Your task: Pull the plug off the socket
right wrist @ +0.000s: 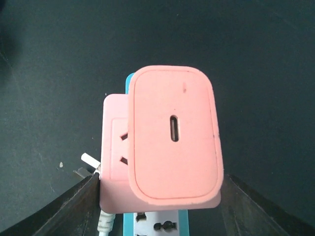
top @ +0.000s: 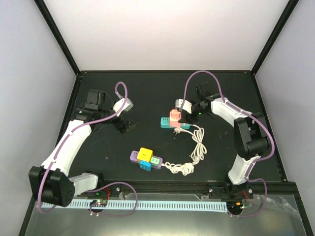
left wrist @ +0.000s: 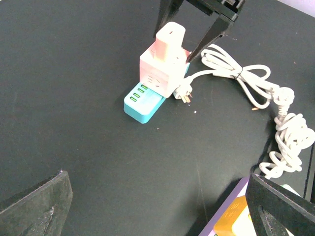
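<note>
Just right of center on the tabletop (top: pixel 147 93), the pink plug (left wrist: pixel 170 35) sits in the pink socket cube (left wrist: pixel 156 76) atop a teal strip (left wrist: pixel 142 105). The right pincer (left wrist: pixel 174 46) straddles it, jaws closed against the sides of the cube. Nothing pins the cube and strip, so a pull may lift both. The left pincer (left wrist: pixel 156 174) hangs wide open, empty.

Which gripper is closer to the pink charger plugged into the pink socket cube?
Right. The right gripper straddles the pink charger, one finger on either side. The left gripper hangs open far off on the robot's left side, apart from it.
</note>
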